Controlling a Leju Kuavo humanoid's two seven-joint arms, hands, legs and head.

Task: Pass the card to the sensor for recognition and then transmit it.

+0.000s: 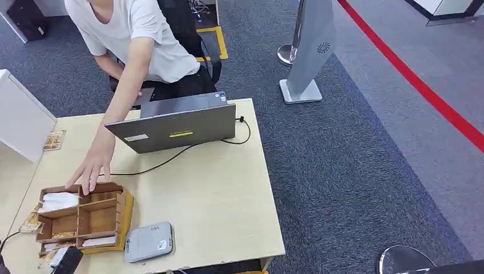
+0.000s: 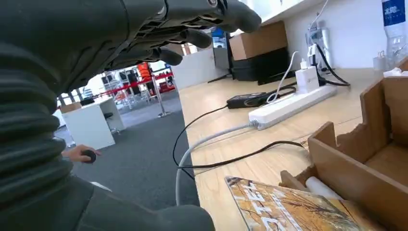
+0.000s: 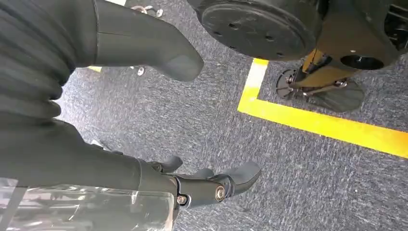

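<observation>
Left hand [image 2: 159,29] hung empty, fingers apart, beside the wooden organiser [image 1: 85,214] holding the cards [image 1: 60,201]; best wait until the person's hand [image 1: 91,165] cleared, then pinch one card

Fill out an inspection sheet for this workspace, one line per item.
Surface: pale wood table, a person's hand reaching onto it.
Job's things: wooden card box at the near left; grey sensor beside it, apart; patterned cards at the far left edge.
Clutter: open laptop at the far side.
Robot hands: left robot hand holds nothing, fingers apart, by the box; right robot hand hangs over the carpet, holding nothing, fingers spread.
Cables: black cable from laptop across the table; power strip with leads.
Surroundings: blue carpet, red barrier belt, grey stand.
</observation>
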